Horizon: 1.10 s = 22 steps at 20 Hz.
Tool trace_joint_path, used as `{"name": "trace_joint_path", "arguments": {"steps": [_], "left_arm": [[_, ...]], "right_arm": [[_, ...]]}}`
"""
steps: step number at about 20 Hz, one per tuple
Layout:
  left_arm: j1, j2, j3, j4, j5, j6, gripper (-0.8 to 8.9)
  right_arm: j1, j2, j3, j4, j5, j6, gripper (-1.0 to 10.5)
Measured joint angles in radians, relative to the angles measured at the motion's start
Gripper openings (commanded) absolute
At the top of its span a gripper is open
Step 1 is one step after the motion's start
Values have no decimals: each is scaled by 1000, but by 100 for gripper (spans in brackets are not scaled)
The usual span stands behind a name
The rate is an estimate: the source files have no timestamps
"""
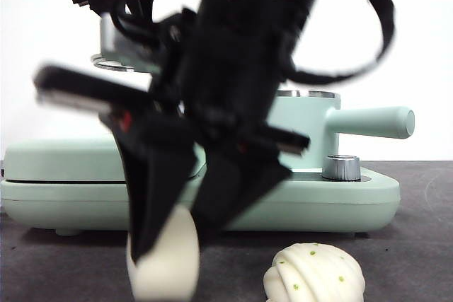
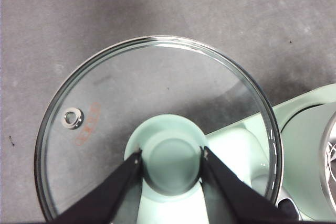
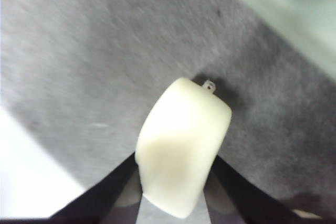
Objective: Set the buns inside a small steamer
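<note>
Fingers (image 3: 126,182) of the right gripper (image 1: 177,228) pinching the smooth bun (image 3: 181,153), arm angling down before the small steamer (image 1: 311,129), ridged bun (image 1: 315,274) lying beside, left gripper (image 2: 172,162) clamping the glass lid's knob (image 2: 170,165), lid (image 2: 105,108) hanging above the table (image 2: 79,14).

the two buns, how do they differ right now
The smooth bun is blocky and plain; the ridged bun is round with folds and small green dots. The smooth bun is gripped on edge by the right gripper; the ridged bun sits free on the table, untouched. Both are cream-white and outside the small steamer.
</note>
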<state>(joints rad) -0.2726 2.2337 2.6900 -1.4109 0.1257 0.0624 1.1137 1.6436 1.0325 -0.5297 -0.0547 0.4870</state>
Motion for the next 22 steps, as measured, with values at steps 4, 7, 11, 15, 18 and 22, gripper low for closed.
{"name": "trace_joint_path", "arguments": {"steps": [4, 7, 11, 15, 18, 22], "left_arm": [[16, 0, 0, 0, 0, -4, 86], [29, 0, 0, 0, 0, -9, 86], [28, 0, 0, 0, 0, -14, 86], [28, 0, 0, 0, 0, -14, 86], [28, 0, 0, 0, 0, -14, 86], [28, 0, 0, 0, 0, -14, 86]], "right_arm": [[-65, 0, 218, -247, -2, -39, 149], [-187, 0, 409, -419, -2, -108, 149], [-362, 23, 639, -512, 0, -211, 150], [-486, 156, 833, -609, 2, -272, 150], [-513, 253, 888, -607, 0, -306, 150], [-535, 344, 892, -603, 2, -327, 150]]}}
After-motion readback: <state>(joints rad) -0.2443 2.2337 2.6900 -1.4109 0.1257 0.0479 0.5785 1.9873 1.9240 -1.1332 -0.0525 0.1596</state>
